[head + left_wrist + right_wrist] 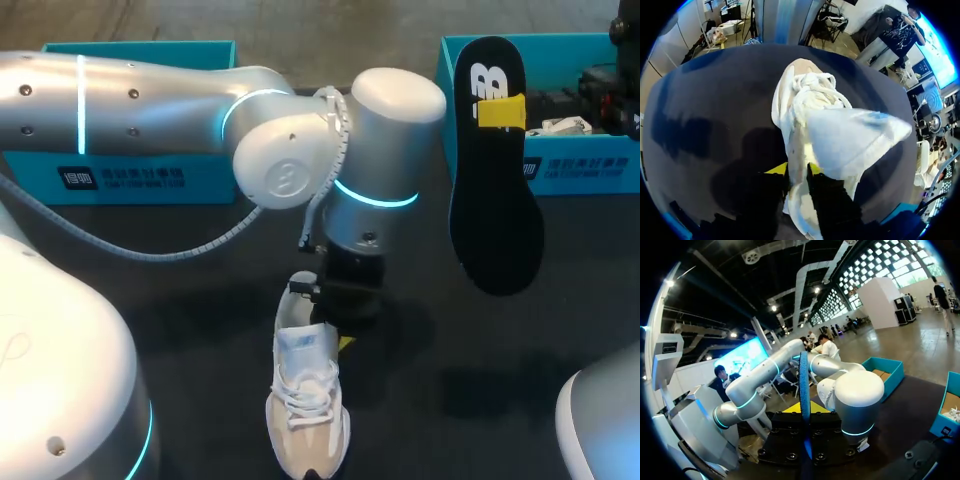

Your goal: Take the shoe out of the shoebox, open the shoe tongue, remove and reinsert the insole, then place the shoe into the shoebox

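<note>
Head view showed the white shoe (pixel 308 415) lying on the dark worktop (pixel 470 390), out of the blue shoebox (pixel 585 172), with its toe toward the robot. The left pincer (pixel 340 338) stood over the shoe's back end. In the left wrist view its yellow tips were squeezed on the soft edge of the shoe's opening, with the tongue (pixel 855 140) flopped up beside them. The right pincer (pixel 804 409) was pinching the black insole (pixel 495 200) near its upper end and held it up in the air, well apart from the shoe. The insole looked thin, light and bendy, so it would likely flop when held at one end only. The shoe looked soft and light too, so a hold on its firmer heel rim seemed best to stop it sliding when the insole went back in
</note>
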`<state>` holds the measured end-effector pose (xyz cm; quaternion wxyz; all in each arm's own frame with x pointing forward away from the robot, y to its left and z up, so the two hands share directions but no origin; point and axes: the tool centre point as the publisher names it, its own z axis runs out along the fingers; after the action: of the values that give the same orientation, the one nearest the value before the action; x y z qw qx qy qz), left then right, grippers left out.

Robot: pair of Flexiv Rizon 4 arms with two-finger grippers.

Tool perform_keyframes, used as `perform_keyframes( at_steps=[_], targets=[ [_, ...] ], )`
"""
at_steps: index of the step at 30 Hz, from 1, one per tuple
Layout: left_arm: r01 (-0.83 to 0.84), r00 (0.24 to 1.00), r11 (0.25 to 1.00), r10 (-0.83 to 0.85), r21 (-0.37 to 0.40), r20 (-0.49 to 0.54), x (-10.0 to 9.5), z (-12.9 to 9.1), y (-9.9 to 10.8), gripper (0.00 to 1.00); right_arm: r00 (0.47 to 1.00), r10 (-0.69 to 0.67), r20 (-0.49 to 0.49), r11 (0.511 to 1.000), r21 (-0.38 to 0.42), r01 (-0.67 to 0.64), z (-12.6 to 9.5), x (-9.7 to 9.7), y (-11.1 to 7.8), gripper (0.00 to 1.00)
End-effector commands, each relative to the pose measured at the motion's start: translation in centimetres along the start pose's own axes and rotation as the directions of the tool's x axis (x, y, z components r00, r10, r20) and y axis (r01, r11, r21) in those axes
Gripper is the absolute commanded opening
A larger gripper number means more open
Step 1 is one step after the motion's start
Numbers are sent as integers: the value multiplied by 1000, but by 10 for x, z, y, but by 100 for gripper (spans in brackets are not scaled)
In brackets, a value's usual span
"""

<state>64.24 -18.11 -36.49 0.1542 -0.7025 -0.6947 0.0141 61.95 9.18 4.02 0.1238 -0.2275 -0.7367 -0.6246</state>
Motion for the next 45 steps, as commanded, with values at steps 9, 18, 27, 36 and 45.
perform_keyframes(
  at_steps=[9, 18, 27, 36, 45],
  targets=[
    [18, 976, 1000, -19, 4, 218, 15, -40, -4, 100, 1000, 2, -2, 1000, 6, -2, 2, -2, 3, 0],
    [14, 797, 998, -48, 61, 602, 36, -109, 5, 100, 1000, 2, -2, 1000, 6, -2, 2, -2, 3, 0],
    [-101, 517, 994, 18, 40, 855, 65, -145, 2, 100, 1000, 2, -2, 1000, 6, -2, 2, -2, 3, 0],
    [-134, 73, 991, 9, 1, 997, 74, -167, 3, 100, 1000, 2, -2, 1000, 6, -2, 2, -2, 3, 0],
    [-91, -23, 996, 22, -24, 999, 70, -168, 6, 100, 1000, 2, -2, 1000, 6, -2, 2, -2, 3, 0]
  ],
)
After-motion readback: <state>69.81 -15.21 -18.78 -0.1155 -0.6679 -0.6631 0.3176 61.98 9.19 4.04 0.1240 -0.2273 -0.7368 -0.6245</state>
